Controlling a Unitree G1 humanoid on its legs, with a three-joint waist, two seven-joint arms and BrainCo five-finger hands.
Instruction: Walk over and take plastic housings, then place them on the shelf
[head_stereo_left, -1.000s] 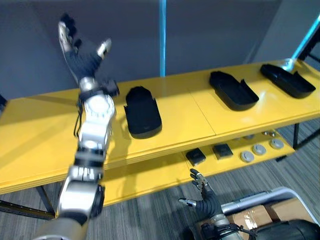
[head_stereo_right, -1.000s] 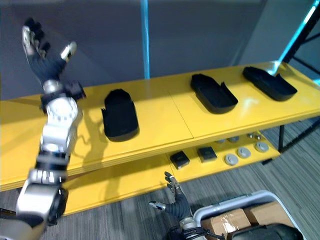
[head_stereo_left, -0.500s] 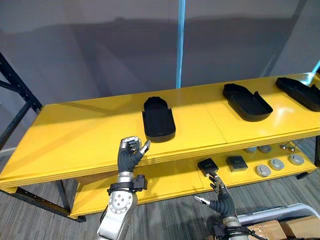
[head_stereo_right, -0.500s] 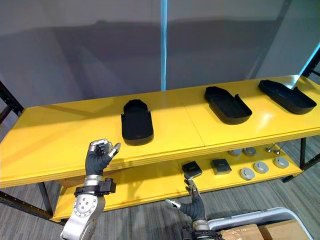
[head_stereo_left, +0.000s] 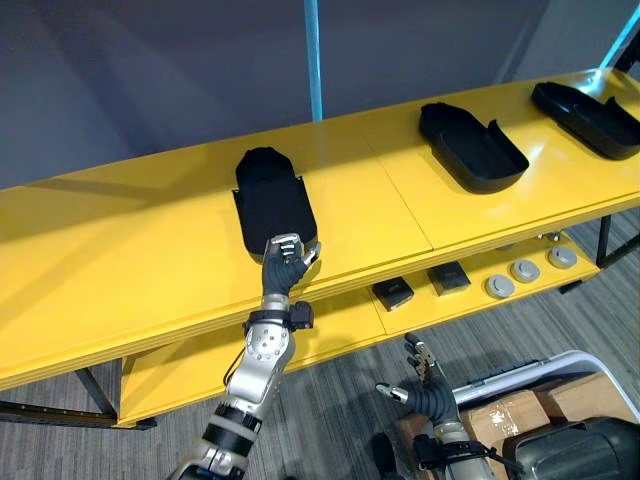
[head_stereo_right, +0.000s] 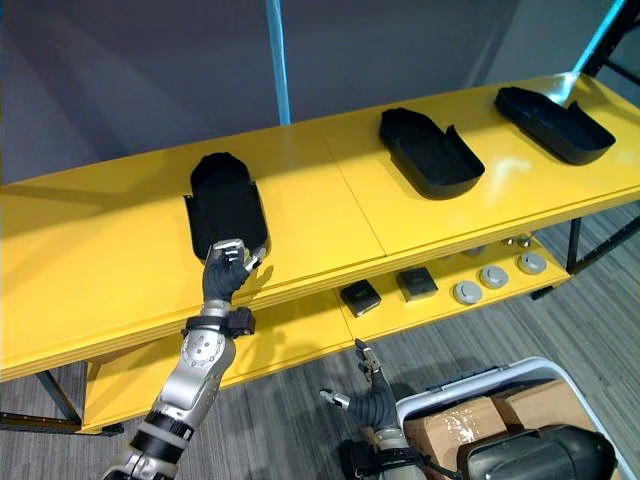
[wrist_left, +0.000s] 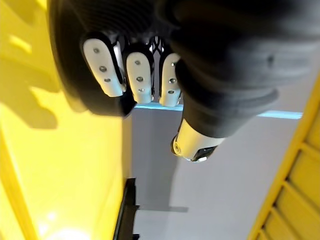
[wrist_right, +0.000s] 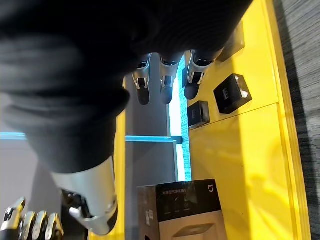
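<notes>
Three black plastic housings (head_stereo_left: 272, 200) (head_stereo_left: 470, 148) (head_stereo_left: 585, 105) lie on the yellow shelf (head_stereo_left: 130, 260), at 11, 1 and 2 o'clock. The left hand (head_stereo_left: 285, 262), fingers curled and empty, is raised by the nearest housing's front end. The right hand (head_stereo_left: 420, 385) hangs at 5 o'clock, fingers spread, empty.

Three housings (head_stereo_left: 272, 205) atop the shelf (head_stereo_left: 120, 262)

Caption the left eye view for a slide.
Curled left hand raised before the nearest black housing on the yellow shelf.
</notes>
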